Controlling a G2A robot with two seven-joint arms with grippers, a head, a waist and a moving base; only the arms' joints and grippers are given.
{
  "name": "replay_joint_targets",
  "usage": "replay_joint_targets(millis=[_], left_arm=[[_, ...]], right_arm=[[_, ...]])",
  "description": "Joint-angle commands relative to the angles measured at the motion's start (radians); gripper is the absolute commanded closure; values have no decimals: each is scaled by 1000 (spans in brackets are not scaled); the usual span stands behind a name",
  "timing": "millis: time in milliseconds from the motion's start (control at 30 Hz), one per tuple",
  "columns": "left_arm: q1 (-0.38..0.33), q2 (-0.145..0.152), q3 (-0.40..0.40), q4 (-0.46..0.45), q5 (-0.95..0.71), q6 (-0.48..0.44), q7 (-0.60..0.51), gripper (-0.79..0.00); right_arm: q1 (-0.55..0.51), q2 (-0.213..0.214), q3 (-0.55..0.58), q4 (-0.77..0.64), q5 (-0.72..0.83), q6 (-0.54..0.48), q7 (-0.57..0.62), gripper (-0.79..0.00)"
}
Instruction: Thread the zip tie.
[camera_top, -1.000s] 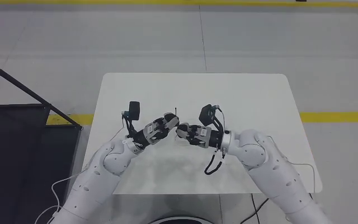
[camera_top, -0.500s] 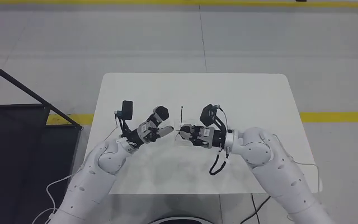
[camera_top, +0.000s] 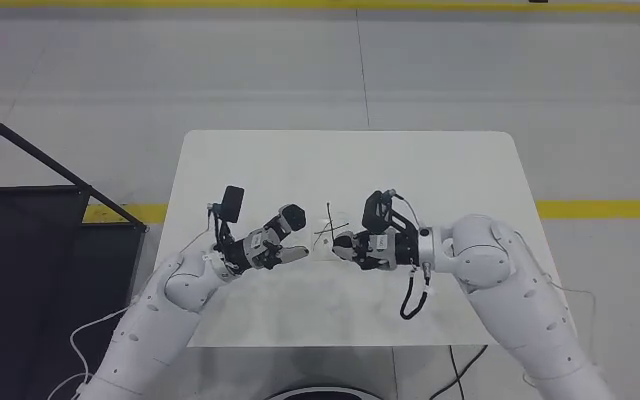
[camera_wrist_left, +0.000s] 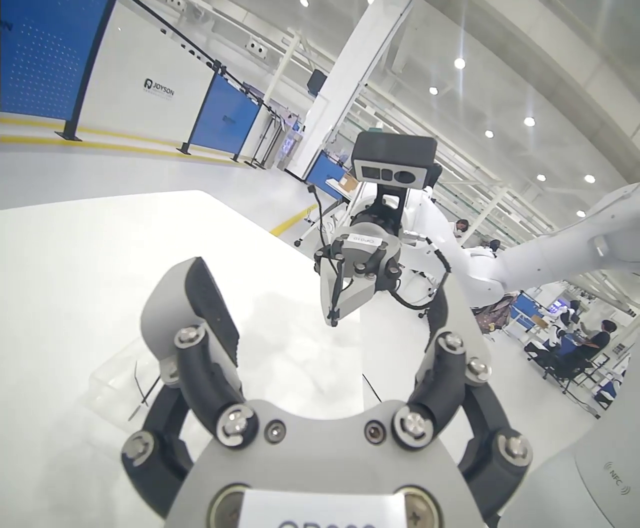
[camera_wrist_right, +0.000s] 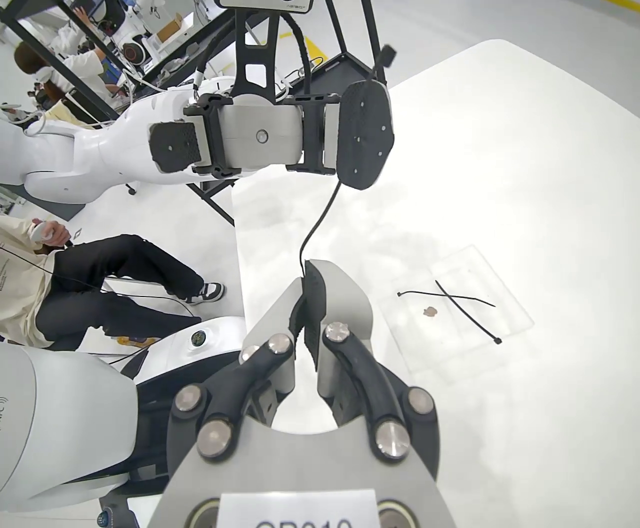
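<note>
The left pincer (camera_top: 295, 236) hangs above the white table (camera_wrist_right: 500, 150) with its fingers spread wide and nothing between them. Facing it, the black zip tie (camera_wrist_right: 320, 220) curves up through the air, and in the right wrist view it passes in front of one of the left pincer's pads; whether it touches cannot be told. Below the two pincers a clear flat tray (camera_wrist_right: 440, 345) lies on the table with two spare ties (camera_wrist_right: 452, 300) crossed on it. The right pincer (camera_wrist_right: 304, 280) is pressed together, pinching the zip tie's lower end at its fingertips.
</note>
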Motion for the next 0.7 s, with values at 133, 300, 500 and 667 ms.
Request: replay_joint_targets(millis=[133,300,500,667], left_arm=[[2,-1,-1,-6,3,10,5,-785],[0,-5,7,-12,10,36,22,-785],[-32,-12,29,30,-4,27,15,-677],[-50,-16,47,58,-13,12,5,-446]], right_arm=[[0,0,0,1,-1,0,-1,0],[-11,-1,-24,-12,-31,10,-9,0],[10,-3,-53,0,-40,-12,11,0],[24,-4,-68,14,-38,-16,7,0]])
